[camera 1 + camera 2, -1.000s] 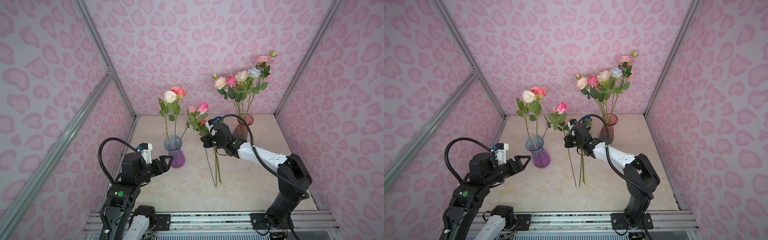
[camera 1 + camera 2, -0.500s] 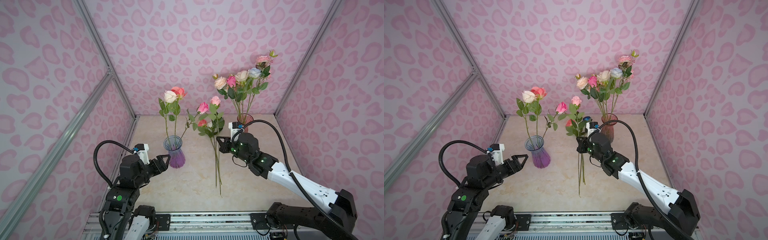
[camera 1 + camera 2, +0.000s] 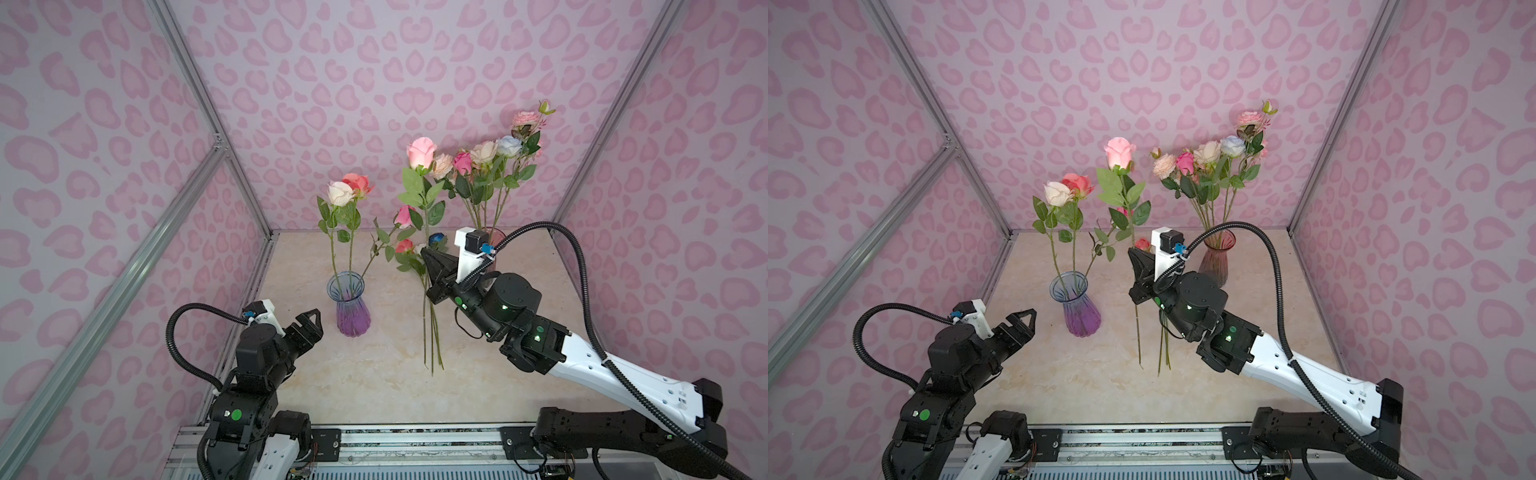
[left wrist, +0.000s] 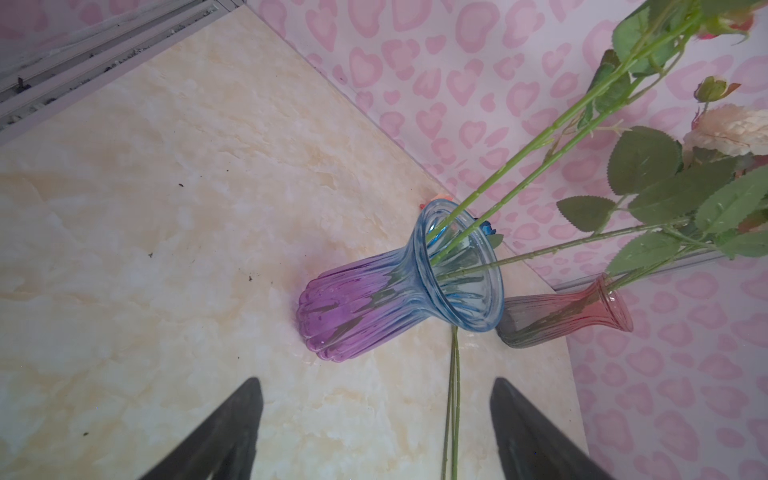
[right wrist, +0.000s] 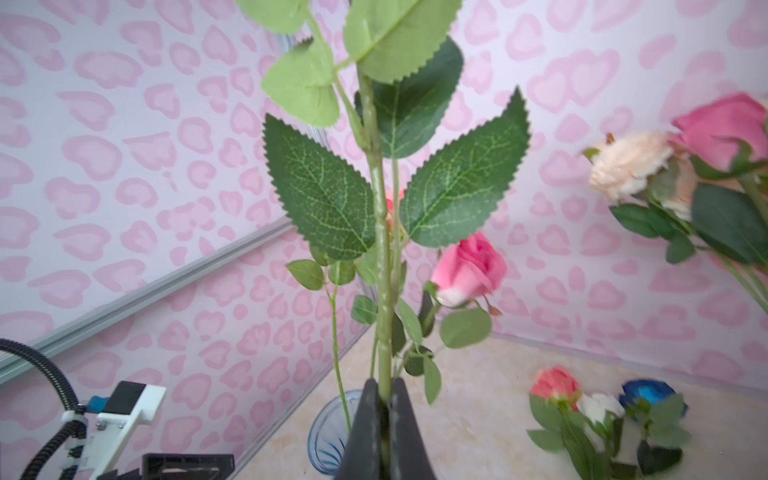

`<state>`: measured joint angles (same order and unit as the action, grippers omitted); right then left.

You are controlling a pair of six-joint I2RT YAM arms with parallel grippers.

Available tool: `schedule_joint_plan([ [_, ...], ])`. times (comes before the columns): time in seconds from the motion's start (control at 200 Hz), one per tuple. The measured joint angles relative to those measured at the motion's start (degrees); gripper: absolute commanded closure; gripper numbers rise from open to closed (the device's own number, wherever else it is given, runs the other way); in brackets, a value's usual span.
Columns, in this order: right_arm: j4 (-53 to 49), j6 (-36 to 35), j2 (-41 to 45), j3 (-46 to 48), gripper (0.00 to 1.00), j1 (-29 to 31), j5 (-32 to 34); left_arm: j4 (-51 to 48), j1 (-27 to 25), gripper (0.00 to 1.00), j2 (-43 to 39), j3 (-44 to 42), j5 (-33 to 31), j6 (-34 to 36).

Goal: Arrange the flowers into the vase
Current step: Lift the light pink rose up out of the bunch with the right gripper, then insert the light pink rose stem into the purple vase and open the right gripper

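Right fingers point(image 5: 365, 419) clamp the rose point(image 3: 420, 151) stem upright, mid-frame.
Left fingers point(image 4: 232, 428) gape empty near the vase point(image 3: 352, 307); open bench point(image 3: 374, 395) lies between.

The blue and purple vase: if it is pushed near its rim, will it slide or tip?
The vase probably tips rather than slides: it is tall, and three roses on long stems stand in it. It looks like ribbed glass, so likely fragile and slippery. A push low on the wide body seems safer.
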<state>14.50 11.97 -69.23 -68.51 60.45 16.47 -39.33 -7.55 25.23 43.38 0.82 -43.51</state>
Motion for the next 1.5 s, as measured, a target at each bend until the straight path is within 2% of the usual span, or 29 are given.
schedule_joint_plan([
  [0.24,18.82,-9.03,-14.62,-7.72,1.00,1.16,-1.14,-1.11,0.04,0.13,-1.55,-1.60,-0.59,-1.42],
  [0.48,29.14,-13.18,-28.68,-20.31,0.99,0.87,-4.55,-1.27,0.04,0.12,-1.62,-1.60,-0.57,-1.36],
  [0.735,31.61,-12.94,-38.25,-31.01,0.99,-3.28,-6.71,-1.49,0.04,0.11,-1.86,-1.25,0.42,-0.42],
  [0.98,30.84,-11.37,-43.89,-32.46,0.99,-4.72,-7.52,-1.42,0.04,0.12,-0.96,-1.14,2.32,0.13],
  [1.085,30.80,-10.78,-43.76,-29.64,0.92,-4.39,-6.84,-1.40,0.04,0.12,-0.92,-0.96,2.29,0.57],
  [1.21,30.36,-9.97,-42.95,-25.16,0.71,-2.86,-5.27,-1.40,0.04,0.11,-0.70,-0.94,2.19,1.09],
  [1.27,28.74,-9.62,-42.62,-24.20,0.65,-1.99,-3.56,-1.38,0.04,0.12,-0.44,-0.94,2.19,1.20],
  [1.375,26.29,-9.07,-41.24,-22.71,0.59,-1.27,-0.85,-1.29,0.04,0.12,-0.28,-0.94,2.19,1.20],
  [1.5,25.03,-8.87,-38.64,-20.70,0.58,-0.61,1.90,-1.22,0.04,0.11,-0.31,-0.94,2.19,1.11],
])
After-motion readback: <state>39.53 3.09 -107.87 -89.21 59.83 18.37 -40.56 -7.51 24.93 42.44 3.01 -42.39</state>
